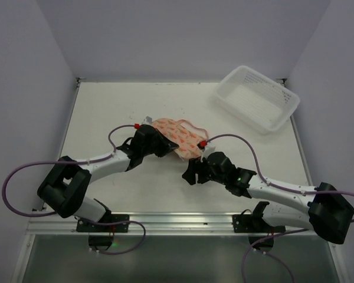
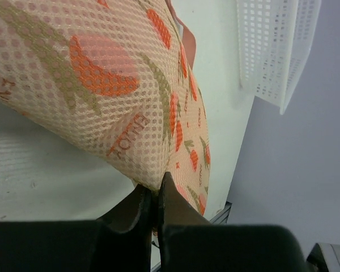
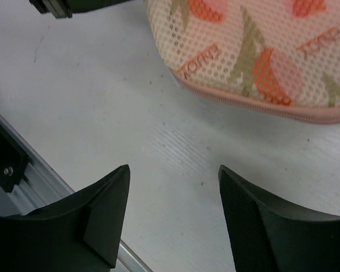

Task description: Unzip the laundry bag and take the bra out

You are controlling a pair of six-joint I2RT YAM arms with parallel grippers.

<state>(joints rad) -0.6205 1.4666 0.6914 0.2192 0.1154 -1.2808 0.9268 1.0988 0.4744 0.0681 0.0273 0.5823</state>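
Writing: orange block letters are printed here and there on the mesh of the laundry bag (image 1: 180,138). In both wrist views they sit upside down or slanted. One word may read "ENJOY", though I can't be sure of it.
Print: orange fruit shapes with olive-green stems on peach-pink mesh (image 2: 102,85).
Laundry bag: held at least partly up off the surface near the middle of the overhead view, between the two grippers.
Zipper rim: a pink band (image 3: 260,105) along the bag's lower edge in the right wrist view, looking closed along the stretch that shows.
Left gripper: (image 1: 167,150) at the bag's left end, its fingers (image 2: 170,198) pressed together on a fold of the mesh edge.
Right gripper: (image 1: 192,174) below and right of the bag in the overhead view. Its fingers are spread wide (image 3: 173,175) over bare surface, near the rim but apart from it.
Surface: white board (image 1: 106,118), faintly scuffed and ribbed up close, with an aluminium rail (image 1: 177,219) along its bottom edge.
Basket: white slotted plastic (image 1: 295,100), tilted at the upper right corner, well apart from the bag.
Room: plain pale lilac-grey walls (image 1: 165,35) on three sides.
Cables: purple loops (image 1: 17,177) trail from both arms.
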